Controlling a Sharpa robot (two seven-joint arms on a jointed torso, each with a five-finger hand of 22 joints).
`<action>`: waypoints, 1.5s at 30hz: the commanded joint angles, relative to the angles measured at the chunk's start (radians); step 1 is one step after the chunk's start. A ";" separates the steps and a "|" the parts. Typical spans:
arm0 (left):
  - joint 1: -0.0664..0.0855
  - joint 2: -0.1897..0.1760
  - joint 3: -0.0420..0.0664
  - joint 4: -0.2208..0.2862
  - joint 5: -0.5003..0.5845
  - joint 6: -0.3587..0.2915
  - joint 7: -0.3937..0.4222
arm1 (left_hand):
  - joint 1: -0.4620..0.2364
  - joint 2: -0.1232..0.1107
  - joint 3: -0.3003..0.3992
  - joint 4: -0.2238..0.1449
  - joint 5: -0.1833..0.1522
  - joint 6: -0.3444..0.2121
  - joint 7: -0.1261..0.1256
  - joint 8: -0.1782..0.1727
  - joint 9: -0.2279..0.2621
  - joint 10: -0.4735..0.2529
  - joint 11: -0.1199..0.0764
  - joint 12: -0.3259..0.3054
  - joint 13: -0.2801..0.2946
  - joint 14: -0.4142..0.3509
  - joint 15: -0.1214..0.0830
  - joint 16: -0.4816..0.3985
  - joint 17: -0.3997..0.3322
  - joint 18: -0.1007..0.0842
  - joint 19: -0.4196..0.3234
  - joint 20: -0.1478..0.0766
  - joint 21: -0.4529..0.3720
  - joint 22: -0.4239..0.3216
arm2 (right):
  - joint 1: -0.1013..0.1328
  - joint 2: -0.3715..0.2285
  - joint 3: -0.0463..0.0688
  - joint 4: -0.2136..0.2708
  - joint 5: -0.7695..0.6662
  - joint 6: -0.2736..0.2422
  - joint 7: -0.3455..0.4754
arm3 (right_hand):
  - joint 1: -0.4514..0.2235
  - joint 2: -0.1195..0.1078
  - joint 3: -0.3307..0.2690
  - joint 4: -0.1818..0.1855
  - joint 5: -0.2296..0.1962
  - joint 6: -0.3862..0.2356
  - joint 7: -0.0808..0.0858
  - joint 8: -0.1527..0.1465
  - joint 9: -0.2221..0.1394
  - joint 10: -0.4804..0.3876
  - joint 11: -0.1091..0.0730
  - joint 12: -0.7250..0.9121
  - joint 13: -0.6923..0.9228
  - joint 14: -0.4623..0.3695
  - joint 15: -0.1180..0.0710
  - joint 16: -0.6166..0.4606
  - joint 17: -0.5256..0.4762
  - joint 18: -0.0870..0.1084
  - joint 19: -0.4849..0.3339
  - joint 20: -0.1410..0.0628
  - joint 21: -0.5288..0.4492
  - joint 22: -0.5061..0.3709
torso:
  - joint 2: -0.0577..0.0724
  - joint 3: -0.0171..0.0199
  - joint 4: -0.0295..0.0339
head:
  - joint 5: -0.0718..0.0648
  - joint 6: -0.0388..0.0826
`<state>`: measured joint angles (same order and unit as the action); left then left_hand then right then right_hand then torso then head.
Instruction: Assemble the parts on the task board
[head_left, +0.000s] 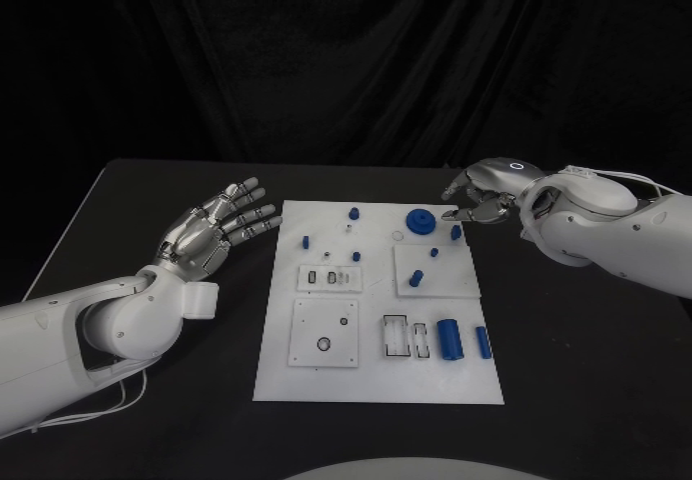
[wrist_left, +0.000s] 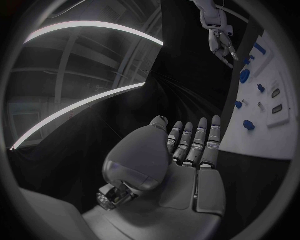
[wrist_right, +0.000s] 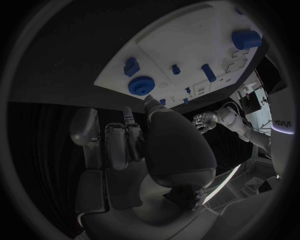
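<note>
The right hand (head_left: 483, 195) hovered curled and empty at the task board's (head_left: 378, 385) 1 o'clock corner, near a blue gear (head_left: 420, 221). The left hand (head_left: 216, 228) hovered open at 9 o'clock. The gear looked light, rigid; best pinched by its rim.

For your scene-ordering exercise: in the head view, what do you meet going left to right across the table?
Left silver hand → white rectangular task board → blue toothed gear → right silver hand.

The black table (head_left: 159, 190) carried the white task board (head_left: 378, 385) lengthwise at its middle, flat on the surface, with dark tabletop showing along both long sides and at the near and far ends of the board.
</note>
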<state>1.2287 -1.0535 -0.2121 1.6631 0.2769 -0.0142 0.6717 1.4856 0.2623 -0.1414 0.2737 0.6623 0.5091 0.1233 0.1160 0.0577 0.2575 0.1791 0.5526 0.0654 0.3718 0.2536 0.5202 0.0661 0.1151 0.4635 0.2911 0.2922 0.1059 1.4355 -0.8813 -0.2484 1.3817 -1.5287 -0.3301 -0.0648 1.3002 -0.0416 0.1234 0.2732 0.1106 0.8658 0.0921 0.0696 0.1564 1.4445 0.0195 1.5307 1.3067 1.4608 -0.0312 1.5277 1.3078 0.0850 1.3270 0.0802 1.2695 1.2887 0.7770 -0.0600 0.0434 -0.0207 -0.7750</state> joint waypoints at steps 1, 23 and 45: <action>-0.001 0.004 0.001 0.000 0.004 0.020 0.003 | 0.007 0.000 0.007 -0.001 0.007 0.003 0.006 0.001 0.001 -0.003 0.000 0.002 0.001 0.001 0.007 0.006 0.000 -0.015 -0.006 -0.002 0.004 -0.002 | -0.003 0.006 0.001 -0.008 -0.002 -0.020 -0.031 | -0.017 0.006 -0.013 0.002 0.007 -0.001 0.006 -0.002 0.003 0.122 0.002 0.039 0.261 0.110 0.005 0.043 0.263 -0.017 0.035 0.005 0.069 0.087 | 0.001 -0.0012 0.0015 | -0.001 0.002; -0.002 0.012 0.001 -0.014 0.004 0.034 -0.008 | 0.009 0.000 0.012 -0.001 0.007 0.001 0.006 0.001 0.001 -0.003 0.001 0.002 0.001 0.001 0.007 0.007 0.000 -0.016 -0.006 -0.002 0.004 -0.002 | -0.014 0.075 0.001 -0.040 -0.002 0.037 -0.050 | 0.013 0.005 -0.011 -0.052 0.078 -0.020 0.005 -0.008 -0.004 0.126 0.000 0.040 0.264 0.110 0.004 0.043 0.263 -0.065 0.184 0.006 0.248 0.245 | -0.001 -0.0012 -0.0007 | -0.008 0.003; -0.003 0.014 0.001 -0.018 0.004 0.040 -0.014 | 0.009 0.000 0.012 -0.001 0.007 0.001 0.006 0.001 0.001 -0.003 0.001 0.002 0.001 0.001 0.007 0.007 0.000 -0.016 -0.006 -0.002 0.004 -0.002 | -0.023 0.122 0.001 -0.074 -0.002 0.095 -0.103 | 0.035 0.009 0.006 -0.090 0.133 -0.042 0.018 -0.002 -0.019 0.126 0.008 0.040 0.264 0.110 0.007 0.043 0.263 -0.062 0.175 0.008 0.237 0.241 | -0.001 -0.0013 -0.0007 | -0.007 -0.003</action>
<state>1.2270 -1.0419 -0.2121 1.6443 0.2774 0.0099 0.6524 1.4856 0.2623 -0.1358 0.2703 0.6663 0.5091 0.1233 0.1160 0.0577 0.2575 0.1791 0.5526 0.0654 0.3718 0.2536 0.5226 0.0661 0.1150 0.4635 0.2912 0.2922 0.1053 1.4150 -0.7602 -0.2478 1.3103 -1.5281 -0.2634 -0.1295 1.3335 -0.0354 0.1313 0.1860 0.2433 0.8235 0.1093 0.0647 0.1374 1.4648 0.0248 1.5681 1.3076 1.4640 -0.0276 1.5683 1.3077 0.0155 1.4602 0.0858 1.5102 1.3077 0.7761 -0.0612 0.0430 -0.0274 -0.7777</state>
